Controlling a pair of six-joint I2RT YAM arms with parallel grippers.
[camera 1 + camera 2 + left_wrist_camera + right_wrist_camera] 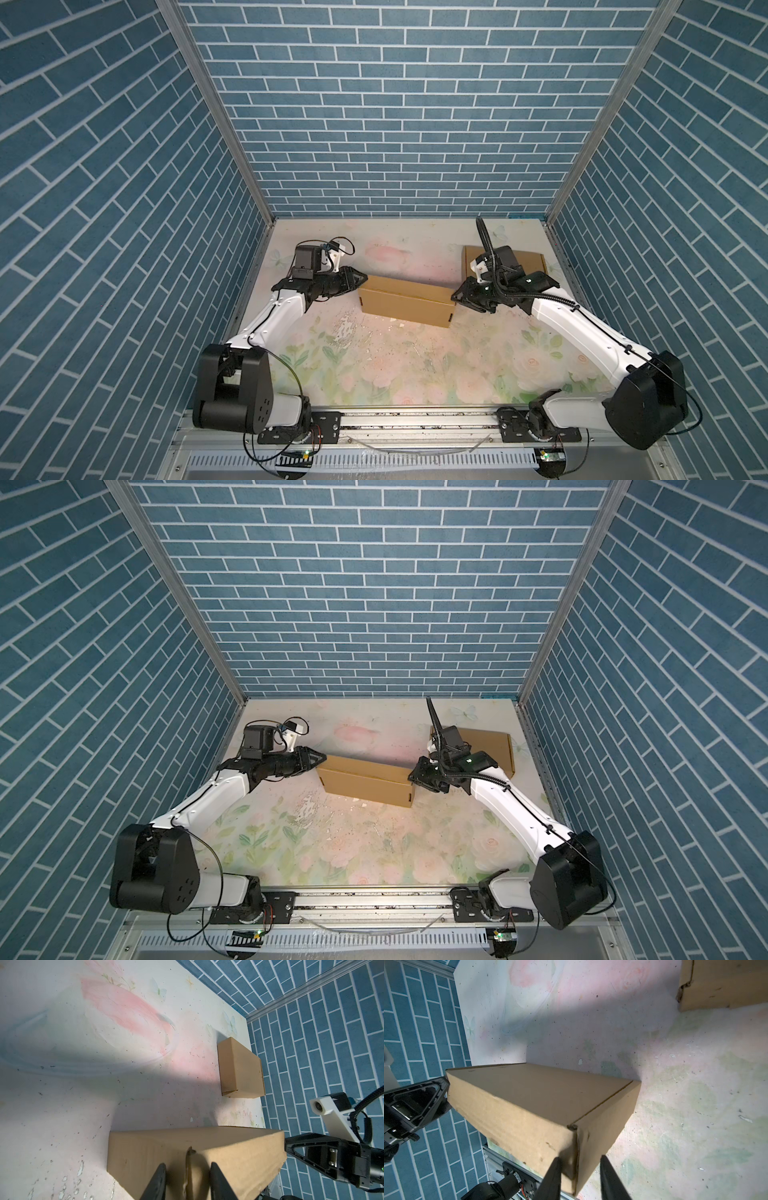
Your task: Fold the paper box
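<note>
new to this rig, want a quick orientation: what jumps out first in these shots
The brown cardboard box at mid-table, with the left gripper and right gripper meeting its two ends. Then a second box at the far right, behind the right arm, and the blue brick walls all round.

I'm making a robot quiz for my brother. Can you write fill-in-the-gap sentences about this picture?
The table has ___ brown boxes on it.
The walls look like ___ bricks.
The left gripper and right gripper are at opposite ___ of the near box.
The far box lies behind the ___ gripper.
Missing words: two, blue, ends, right.
</note>
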